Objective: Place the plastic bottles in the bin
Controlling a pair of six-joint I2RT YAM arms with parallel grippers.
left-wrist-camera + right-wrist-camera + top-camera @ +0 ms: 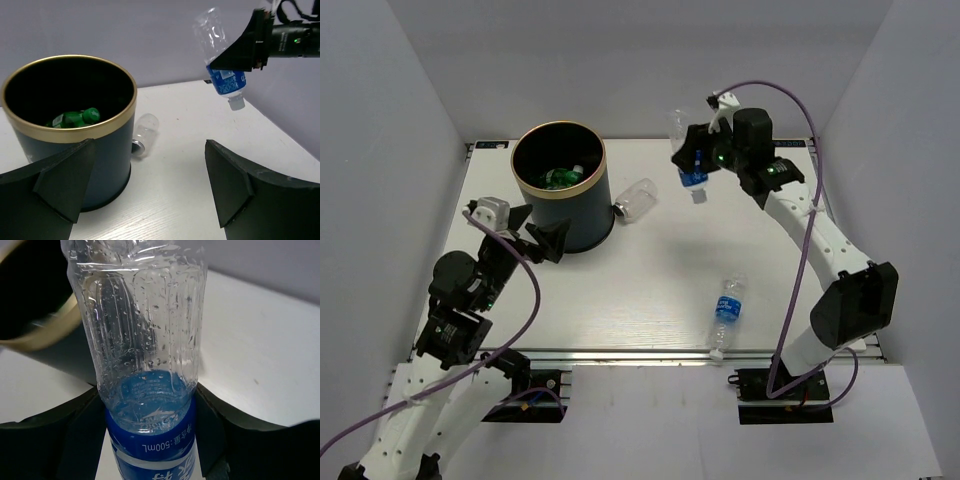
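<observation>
Clamped in the right gripper [694, 162] across its blue label band: a clear bottle [140, 340], cap end down, raised off the table [650, 270] to the right of the bin [70, 134] and not yet over its rim. Thin, ribbed, crumpled plastic, beaded with droplets, seemingly empty. Probably very light and springy, apt to buckle under a hard squeeze and to slip on smooth walls, so best taken at the labelled waist, as here. Left gripper [538, 232] spread wide with nothing held, up in the air short of the bin's near side. Bin itself round, stiff and dark, gold-rimmed, with a green bottle [75, 118] inside. Just right of the bin, a wider clear bottle [636, 198] on its side. Well apart from the bin, toward the near edge, another blue-labelled bottle [727, 310] lying flat.
</observation>
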